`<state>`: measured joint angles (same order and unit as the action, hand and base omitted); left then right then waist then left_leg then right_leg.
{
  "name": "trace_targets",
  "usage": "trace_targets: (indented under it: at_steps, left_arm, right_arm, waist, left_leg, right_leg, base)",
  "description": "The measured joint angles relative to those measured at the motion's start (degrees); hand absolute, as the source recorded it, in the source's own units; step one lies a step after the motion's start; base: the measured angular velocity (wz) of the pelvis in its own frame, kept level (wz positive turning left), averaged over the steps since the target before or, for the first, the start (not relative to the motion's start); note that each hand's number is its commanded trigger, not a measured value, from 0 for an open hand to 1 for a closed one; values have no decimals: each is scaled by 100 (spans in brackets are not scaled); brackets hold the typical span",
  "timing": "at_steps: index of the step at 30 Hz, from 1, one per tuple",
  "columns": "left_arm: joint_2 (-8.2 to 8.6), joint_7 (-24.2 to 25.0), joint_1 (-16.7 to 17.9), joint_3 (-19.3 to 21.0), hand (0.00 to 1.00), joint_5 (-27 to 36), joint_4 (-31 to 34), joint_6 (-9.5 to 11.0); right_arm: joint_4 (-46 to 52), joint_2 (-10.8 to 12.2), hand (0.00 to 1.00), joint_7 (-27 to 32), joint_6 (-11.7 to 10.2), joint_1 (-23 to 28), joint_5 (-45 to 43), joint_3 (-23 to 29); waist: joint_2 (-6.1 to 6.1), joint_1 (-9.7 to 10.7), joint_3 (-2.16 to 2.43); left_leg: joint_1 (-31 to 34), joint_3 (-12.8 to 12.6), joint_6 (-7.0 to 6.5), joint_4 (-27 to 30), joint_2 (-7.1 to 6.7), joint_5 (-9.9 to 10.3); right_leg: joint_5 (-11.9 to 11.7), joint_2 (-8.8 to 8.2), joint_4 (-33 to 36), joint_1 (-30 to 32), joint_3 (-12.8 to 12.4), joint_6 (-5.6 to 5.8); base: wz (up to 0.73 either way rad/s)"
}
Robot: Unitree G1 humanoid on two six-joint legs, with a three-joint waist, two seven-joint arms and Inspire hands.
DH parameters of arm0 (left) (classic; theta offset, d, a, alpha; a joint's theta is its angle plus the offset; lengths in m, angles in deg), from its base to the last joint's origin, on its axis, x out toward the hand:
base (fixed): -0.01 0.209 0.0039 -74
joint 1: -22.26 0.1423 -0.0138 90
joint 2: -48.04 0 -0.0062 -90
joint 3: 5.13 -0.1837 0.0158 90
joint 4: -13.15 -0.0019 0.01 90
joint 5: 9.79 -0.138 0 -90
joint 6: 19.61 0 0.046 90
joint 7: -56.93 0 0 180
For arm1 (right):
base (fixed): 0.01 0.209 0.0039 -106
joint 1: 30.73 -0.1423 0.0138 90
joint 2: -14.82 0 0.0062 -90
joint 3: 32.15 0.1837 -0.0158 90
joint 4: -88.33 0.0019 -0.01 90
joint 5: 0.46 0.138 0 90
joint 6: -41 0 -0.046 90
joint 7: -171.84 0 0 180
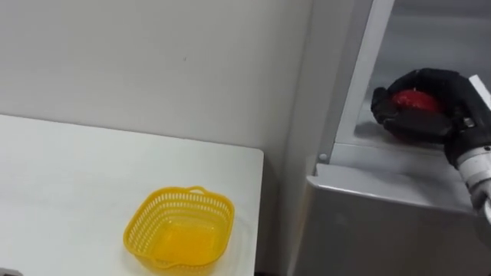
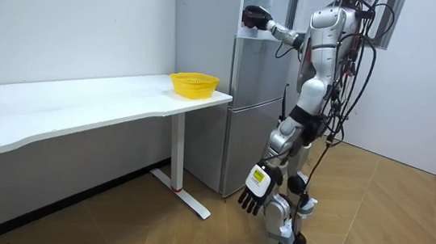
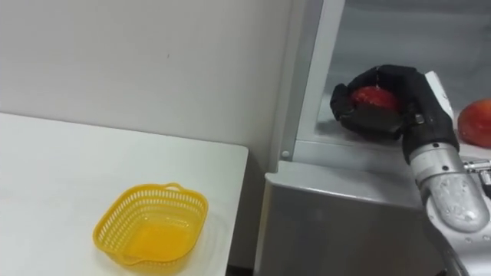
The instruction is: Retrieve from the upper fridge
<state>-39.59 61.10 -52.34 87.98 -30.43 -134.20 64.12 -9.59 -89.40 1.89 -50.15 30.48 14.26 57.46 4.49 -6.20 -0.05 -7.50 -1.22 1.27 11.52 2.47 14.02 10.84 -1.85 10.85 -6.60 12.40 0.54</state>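
Gripping a red fruit inside the upper fridge.

On the left, the white table lies mostly bare, and a yellow basket sits near its right edge, toward the near corner. A narrow gap separates that edge from the fridge's left side. The right arm reaches up from the lower right and past the ledge of the open upper compartment. There the right hand has its fingers and thumb curled round the fruit, just right of the opening's left frame. Whether the fruit rests on the shelf or is clear of it cannot be told. A second reddish fruit lies further right on the shelf, apart from the hand. In the room view the left hand hangs by the thigh with its fingers relaxed.
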Motion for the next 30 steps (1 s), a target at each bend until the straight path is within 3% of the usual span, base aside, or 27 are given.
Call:
trace_targets:
  at_steps: [2, 5, 13, 17, 22, 30]
  left_arm:
    - [47, 0, -2, 11, 0, -8, 1, 41]
    - [108, -6, -26, 18, 0, -9, -1, 98]
    - [156, -154, 41, -5, 0, 10, -30, 429]
    - [179, -140, 69, -3, 0, -7, -57, 430]
    - [186, -147, 29, -10, 0, 24, -198, 506]
    - [196, -197, -164, -169, 0, 19, -494, 614]
  right_arm:
    - [481, 88, 100, 197, 0, 116, -85, 47]
    - [1300, 257, 100, 533, -43, 180, -193, 248]
    - [2646, 405, 100, 1277, -527, 306, -618, 385]
    - [3339, 562, 100, 1315, -627, 324, -1100, 386]
    - [3862, 712, 100, 1323, -1016, 313, -2013, 342]
    - [4014, 823, 100, 1144, -1269, 282, -2900, -152]
  waist:
    - [-46, 32, 23]
    - [-113, 62, 20]
    - [-177, 150, -18]
    - [-177, 152, -3]
    - [-117, 117, 39]
    - [-98, 77, 22]
  left_leg:
    - [25, -25, 0, -5, 0, 0]
    - [69, -32, 0, 1, 0, 0]
    - [13, -52, -1, -18, 2, 0]
    - [6, -104, 0, -55, 11, 1]
    - [-18, -104, 0, -55, 12, 1]
    - [12, -88, 1, -36, 17, 2]
  right_leg:
    - [0, -1, 27, 62, -31, 0]
    - [0, 0, 77, 132, -54, 0]
    - [1, 4, 75, 69, -70, 1]
    - [1, 16, 88, 96, -121, 0]
    - [1, 17, 87, 74, -121, 0]
    - [-1, 12, 134, 107, -107, -2]
  base:
    - [-7]
    - [-3]
    - [-1]
    - [-7]
    - [0]
    - [0]
